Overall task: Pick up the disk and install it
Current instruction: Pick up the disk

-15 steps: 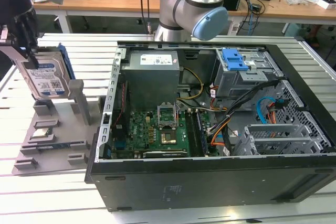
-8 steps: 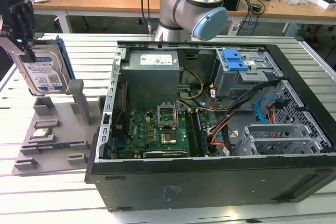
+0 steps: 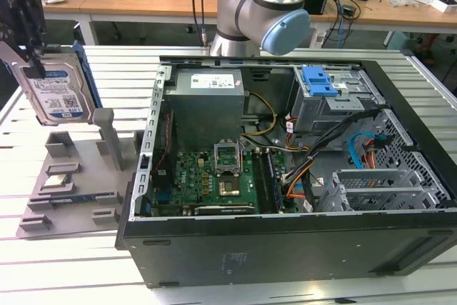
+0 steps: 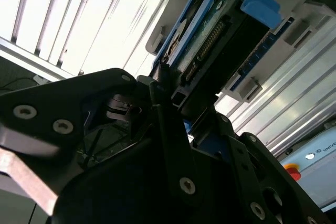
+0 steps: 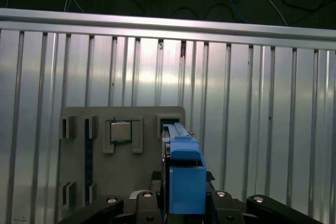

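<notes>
The open computer case (image 3: 285, 248) covers most of the ribbed surface (image 3: 71, 276), its inside facing up so parts can go in from above. By the surface's edge at the exterior view's left lies a grey holder (image 3: 86, 176). The disk (image 3: 57, 91) hangs upright above its slots, clenched edgewise in the hand (image 3: 30, 55); a small chip (image 3: 57, 181) sits in its own pocket

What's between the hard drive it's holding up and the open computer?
In the exterior view, a grey upright post on the parts tray stands between the disk and the computer case.
</notes>
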You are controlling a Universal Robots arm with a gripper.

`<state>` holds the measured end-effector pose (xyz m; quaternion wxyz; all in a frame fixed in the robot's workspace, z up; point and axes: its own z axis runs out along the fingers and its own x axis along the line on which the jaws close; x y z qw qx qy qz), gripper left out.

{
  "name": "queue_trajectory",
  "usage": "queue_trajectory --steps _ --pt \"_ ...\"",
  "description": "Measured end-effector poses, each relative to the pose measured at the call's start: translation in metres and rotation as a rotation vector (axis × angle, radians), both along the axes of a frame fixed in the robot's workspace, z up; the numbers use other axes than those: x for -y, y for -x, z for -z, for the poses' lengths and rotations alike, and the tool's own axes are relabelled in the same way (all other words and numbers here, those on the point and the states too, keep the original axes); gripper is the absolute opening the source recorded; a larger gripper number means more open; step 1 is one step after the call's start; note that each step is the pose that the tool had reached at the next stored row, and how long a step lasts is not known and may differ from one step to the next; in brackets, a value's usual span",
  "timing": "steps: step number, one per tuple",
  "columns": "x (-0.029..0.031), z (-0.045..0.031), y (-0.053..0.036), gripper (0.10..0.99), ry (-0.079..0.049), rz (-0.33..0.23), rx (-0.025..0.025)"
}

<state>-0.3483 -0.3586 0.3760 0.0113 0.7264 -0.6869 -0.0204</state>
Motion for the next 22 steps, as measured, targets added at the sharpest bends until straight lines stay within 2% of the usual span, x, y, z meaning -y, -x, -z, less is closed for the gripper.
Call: queue_trajectory --steps 7,13,22 --pt "-0.0003 -0.0114 -0.0002 0.369 0.000 0.000 0.0001" --pt "-0.0009 -0.0302 -0.0006 0.369 0.000 0.000 -0.0001" --pt "-0.0014 -0.0470 -0.0009 0.369 0.000 0.000 -0.0003"
